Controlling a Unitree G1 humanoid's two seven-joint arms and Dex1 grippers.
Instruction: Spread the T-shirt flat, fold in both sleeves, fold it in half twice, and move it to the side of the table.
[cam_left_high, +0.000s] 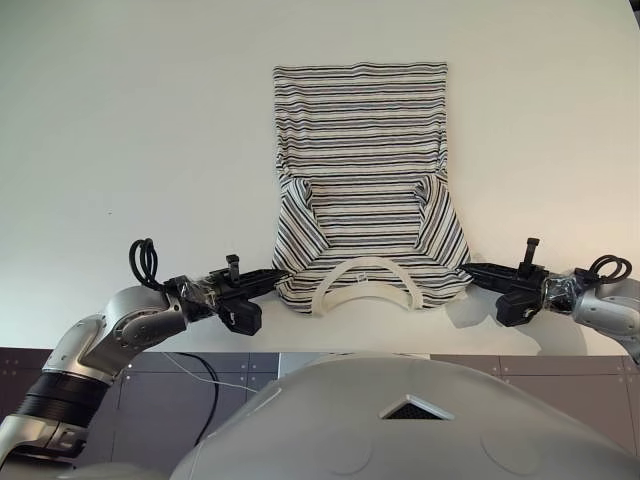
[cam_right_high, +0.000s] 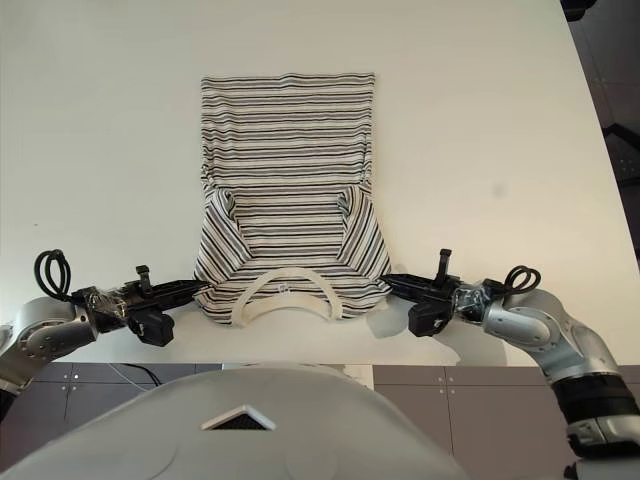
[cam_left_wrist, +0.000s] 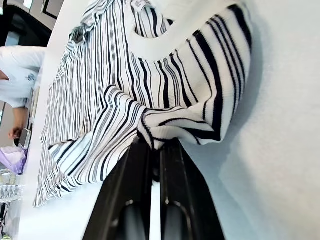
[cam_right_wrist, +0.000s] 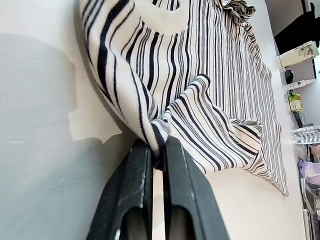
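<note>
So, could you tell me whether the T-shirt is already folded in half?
No, the T-shirt lies full length on the table, only its sleeves folded in, the left gripper and right gripper clamping its shoulder corners.

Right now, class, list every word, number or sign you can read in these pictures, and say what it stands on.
None: no word, number or sign is readable.
T-shirt: stripes only, no print visible.
Table: plain, no markings.
</note>
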